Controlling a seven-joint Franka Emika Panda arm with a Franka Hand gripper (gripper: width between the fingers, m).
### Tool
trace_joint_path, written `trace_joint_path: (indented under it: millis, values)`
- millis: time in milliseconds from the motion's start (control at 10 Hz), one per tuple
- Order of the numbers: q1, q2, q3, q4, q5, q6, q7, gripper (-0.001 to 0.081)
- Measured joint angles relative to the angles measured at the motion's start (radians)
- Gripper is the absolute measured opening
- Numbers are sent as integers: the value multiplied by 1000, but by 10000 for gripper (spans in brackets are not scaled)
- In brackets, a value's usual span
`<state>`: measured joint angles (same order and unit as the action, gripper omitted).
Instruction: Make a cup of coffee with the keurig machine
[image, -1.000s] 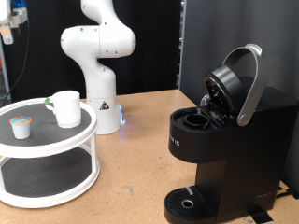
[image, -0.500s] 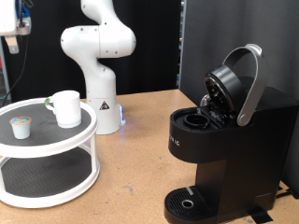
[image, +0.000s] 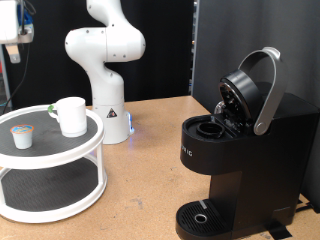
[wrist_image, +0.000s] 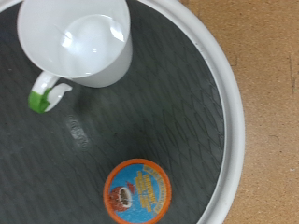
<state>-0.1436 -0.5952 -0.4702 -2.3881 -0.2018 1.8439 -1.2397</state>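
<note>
The white cup stands upright and empty on the top shelf of a white two-tier round stand at the exterior view's left. A small pod with an orange-and-blue top sits beside it. The black keurig machine stands at the right with its lid and silver handle raised and the pod chamber open. My gripper shows only partly at the top left edge, high above the stand; its fingers are not clear. The wrist view looks down on the cup and the pod; no fingers show there.
The white arm base stands behind the stand on the wooden table. A black panel rises behind the machine. The stand's white rim runs near the pod. A green tag sits at the cup's handle.
The hand at the top left edge has shifted slightly to the right. The cup, pod and machine have not moved.
</note>
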Motion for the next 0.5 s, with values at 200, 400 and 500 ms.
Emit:
trace_joint_path:
  millis: [200, 400, 500]
  values:
    - [-1, 0, -15, -53, 0, 87, 0, 805]
    - [-2, 1, -23, -117, -25, 154, 0, 805]
    - [-2, 3, -25, -146, -45, 175, -1, 805]
